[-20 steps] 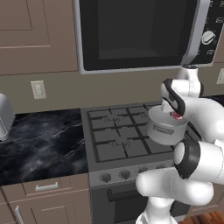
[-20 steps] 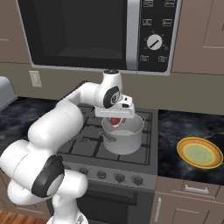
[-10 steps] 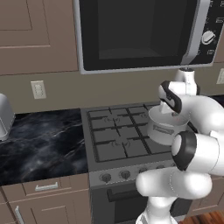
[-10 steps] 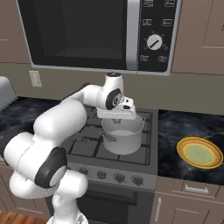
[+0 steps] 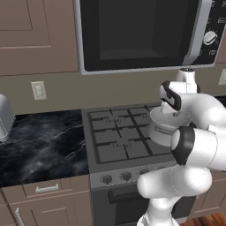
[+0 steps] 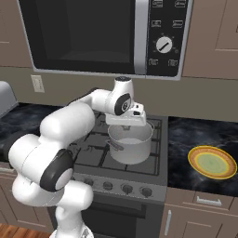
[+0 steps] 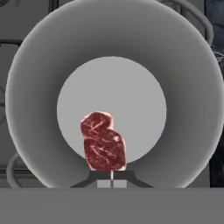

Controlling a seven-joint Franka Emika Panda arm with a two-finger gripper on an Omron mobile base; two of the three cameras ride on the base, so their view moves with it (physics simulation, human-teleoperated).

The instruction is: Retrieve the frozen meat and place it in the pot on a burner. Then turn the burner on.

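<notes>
The grey metal pot (image 6: 130, 145) stands on the stove's front right burner, seen also as the pot (image 5: 160, 129) behind my arm. From above, the red marbled frozen meat (image 7: 103, 142) lies inside the pot (image 7: 183, 87), at the edge of its floor against the near wall. My gripper (image 7: 111, 183) hovers just over the pot's rim, shut, its tips pressed together with nothing between them and the meat just beyond. In the right base view the hand (image 6: 126, 116) sits directly above the pot.
A row of stove knobs (image 6: 128, 188) lines the front panel below the black grates (image 5: 117, 139). A microwave (image 6: 107, 32) hangs close overhead. A yellow dish (image 6: 212, 162) rests on the right counter, a toaster (image 5: 4, 117) on the left counter.
The meat, earlier held at the gripper above the pot, now lies in the pot. The jaws have closed empty, and the hand has barely moved.
</notes>
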